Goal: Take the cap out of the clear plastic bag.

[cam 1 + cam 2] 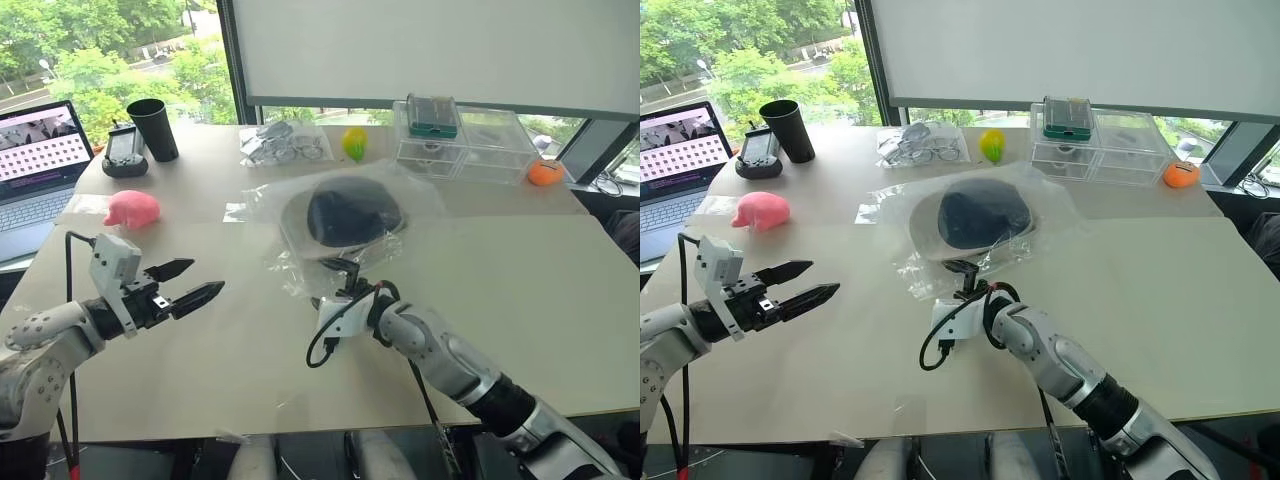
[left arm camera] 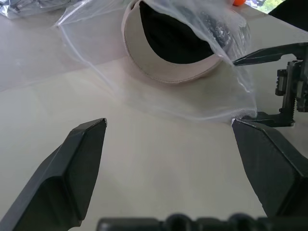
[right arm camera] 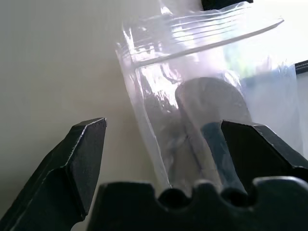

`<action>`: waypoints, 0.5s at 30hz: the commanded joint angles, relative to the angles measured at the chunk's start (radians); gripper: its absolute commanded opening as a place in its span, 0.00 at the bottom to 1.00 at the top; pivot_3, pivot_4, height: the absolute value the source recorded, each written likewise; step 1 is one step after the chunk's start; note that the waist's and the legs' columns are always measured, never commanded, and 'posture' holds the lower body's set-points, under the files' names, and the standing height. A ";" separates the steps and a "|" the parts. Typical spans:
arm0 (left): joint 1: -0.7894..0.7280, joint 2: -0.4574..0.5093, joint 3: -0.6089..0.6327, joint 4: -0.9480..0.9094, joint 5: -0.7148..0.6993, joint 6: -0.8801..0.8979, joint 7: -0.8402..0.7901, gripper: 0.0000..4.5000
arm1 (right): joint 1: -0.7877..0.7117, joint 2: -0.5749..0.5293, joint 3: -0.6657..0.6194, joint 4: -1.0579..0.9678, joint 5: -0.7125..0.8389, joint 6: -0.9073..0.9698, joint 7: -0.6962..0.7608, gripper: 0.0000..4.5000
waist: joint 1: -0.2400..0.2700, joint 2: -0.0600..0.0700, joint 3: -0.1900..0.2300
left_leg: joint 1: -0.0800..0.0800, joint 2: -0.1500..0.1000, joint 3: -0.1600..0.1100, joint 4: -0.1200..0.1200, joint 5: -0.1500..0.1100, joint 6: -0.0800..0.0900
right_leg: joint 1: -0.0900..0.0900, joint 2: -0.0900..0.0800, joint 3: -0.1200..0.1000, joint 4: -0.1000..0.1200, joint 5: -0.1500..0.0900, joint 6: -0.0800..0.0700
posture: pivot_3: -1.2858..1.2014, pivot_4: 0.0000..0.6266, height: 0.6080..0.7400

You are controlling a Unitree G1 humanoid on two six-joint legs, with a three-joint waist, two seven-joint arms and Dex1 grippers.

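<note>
The cap lies on the table with its dark lining up and a beige rim, inside the clear plastic bag. My right gripper is at the bag's near edge, open and rolled on its side. In the right wrist view the crinkled bag edge stands between its fingers, with the cap a dark shape through the film. My left gripper hovers open and empty over bare table, left of the bag. Its wrist view shows the cap and the bag ahead.
A pink pig toy, a black cup, a small black device and a laptop are at the far left. Behind the bag are a smaller bag of eyeglasses, a yellow-green fruit, clear boxes and an orange ball.
</note>
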 commanded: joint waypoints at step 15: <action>-0.017 0.013 0.006 -0.022 0.000 0.002 0.012 1.00 | 0.018 0.128 -0.115 0.019 -0.013 -0.060 0.003 0.18 | -0.002 0.000 0.000 | 0.000 0.000 0.000 0.000 0.000 0.000 | 0.000 0.000 0.000 0.000 0.000 0.000 | 0.52 0.24 1.00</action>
